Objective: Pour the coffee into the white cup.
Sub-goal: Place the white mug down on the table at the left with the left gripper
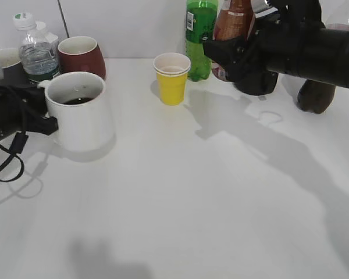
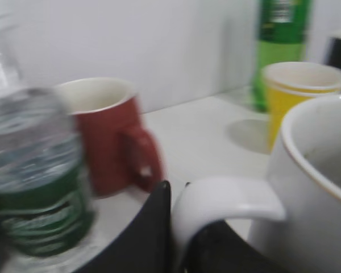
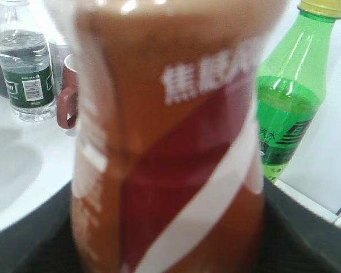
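The white cup (image 1: 78, 116) is in the air over the left of the table with some dark liquid in its bottom. My left gripper (image 1: 45, 114) is shut on its handle; in the left wrist view the black jaws (image 2: 181, 227) pinch the white handle (image 2: 227, 196). My right gripper (image 1: 235, 55) is shut on the coffee bottle (image 1: 234, 20), held upright at the back right, next to a green bottle. In the right wrist view the brown-orange label (image 3: 170, 142) fills the frame between the jaws (image 3: 170, 250).
A yellow paper cup (image 1: 172, 78) stands at the back middle, with the green bottle (image 1: 199, 35) behind it. A red mug (image 1: 81, 55), a water bottle (image 1: 35, 52) and a dark mug (image 1: 6, 61) stand behind the white cup. A dark bottle (image 1: 316, 96) is at the far right.
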### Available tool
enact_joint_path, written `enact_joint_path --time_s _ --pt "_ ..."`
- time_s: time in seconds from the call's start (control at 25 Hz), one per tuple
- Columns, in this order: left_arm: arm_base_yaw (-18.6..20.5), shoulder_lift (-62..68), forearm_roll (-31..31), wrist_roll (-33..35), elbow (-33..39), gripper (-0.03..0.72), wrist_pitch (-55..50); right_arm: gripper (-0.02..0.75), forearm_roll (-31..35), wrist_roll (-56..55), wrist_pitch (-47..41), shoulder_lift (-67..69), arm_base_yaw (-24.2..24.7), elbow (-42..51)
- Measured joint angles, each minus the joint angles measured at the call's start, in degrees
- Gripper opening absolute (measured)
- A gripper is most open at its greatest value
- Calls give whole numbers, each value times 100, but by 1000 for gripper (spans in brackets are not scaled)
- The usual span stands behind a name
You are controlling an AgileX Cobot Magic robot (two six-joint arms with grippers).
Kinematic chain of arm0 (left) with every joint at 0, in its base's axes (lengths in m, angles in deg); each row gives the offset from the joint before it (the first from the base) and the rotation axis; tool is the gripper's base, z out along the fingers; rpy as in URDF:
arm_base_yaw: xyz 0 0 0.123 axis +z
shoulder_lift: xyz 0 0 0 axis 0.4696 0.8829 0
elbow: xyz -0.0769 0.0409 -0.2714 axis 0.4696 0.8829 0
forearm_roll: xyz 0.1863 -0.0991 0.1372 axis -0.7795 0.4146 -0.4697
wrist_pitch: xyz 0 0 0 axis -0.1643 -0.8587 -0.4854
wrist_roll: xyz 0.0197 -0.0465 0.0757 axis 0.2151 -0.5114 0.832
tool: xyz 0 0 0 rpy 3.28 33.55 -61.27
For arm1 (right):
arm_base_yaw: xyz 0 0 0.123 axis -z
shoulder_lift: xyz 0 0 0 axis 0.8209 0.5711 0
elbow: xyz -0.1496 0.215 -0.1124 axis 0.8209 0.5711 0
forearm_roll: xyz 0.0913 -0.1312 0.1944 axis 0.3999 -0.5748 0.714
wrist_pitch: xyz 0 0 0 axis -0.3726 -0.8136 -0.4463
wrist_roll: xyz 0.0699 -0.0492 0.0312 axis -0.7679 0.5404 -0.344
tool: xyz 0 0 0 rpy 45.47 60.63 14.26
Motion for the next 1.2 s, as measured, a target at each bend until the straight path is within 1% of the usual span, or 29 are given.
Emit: enact_joint_path --time_s 0.16,0.36,0.68,0.92,1.04,1.2 --pt "5 292 807 216 36 36 271 529 0 0 5 0 0 0" --pt "5 837 1492 369 12 36 284 528 0 0 5 0 0 0" --pt "5 1218 1565 511 -357 36 487 528 0 0 7 0 0 0" --pt "5 1308 1577 511 -398 43 593 528 0 0 7 0 0 0" --pt "5 1308 1571 496 -390 100 628 528 50 0 7 0 0 0" --pt "5 1308 1604 492 -207 216 713 528 337 0 7 0 0 0"
